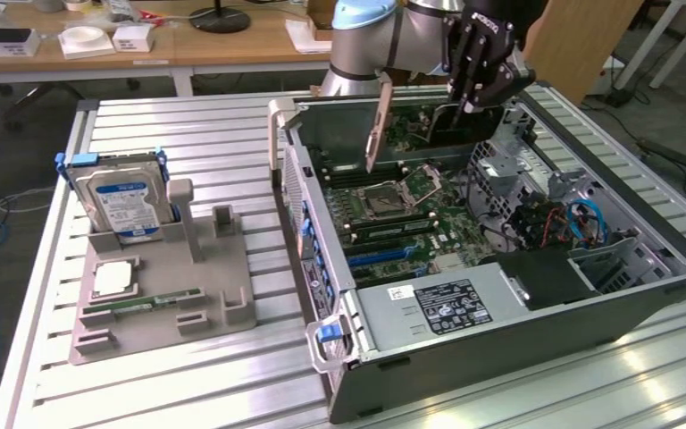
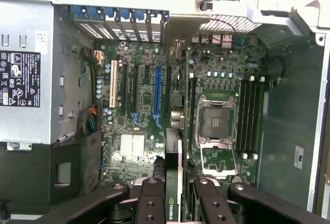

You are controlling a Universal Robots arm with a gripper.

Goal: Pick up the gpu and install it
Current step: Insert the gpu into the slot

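Fig.: The gripper (image 2: 178, 199) was clamped on the graphics card (image 2: 173, 175), which was held edge-down above the motherboard (image 2: 212, 157) in the open case (image 1: 498, 357) (not yet seated). Risk: if misaligned w/ the blue slot (image 2: 157, 97), the card could be jammed.

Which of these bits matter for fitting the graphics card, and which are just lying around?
Job in hand: gpu, held in the gripper; open computer case; motherboard.
Lying about: hard drive; processor chip; memory stick; grey holder.
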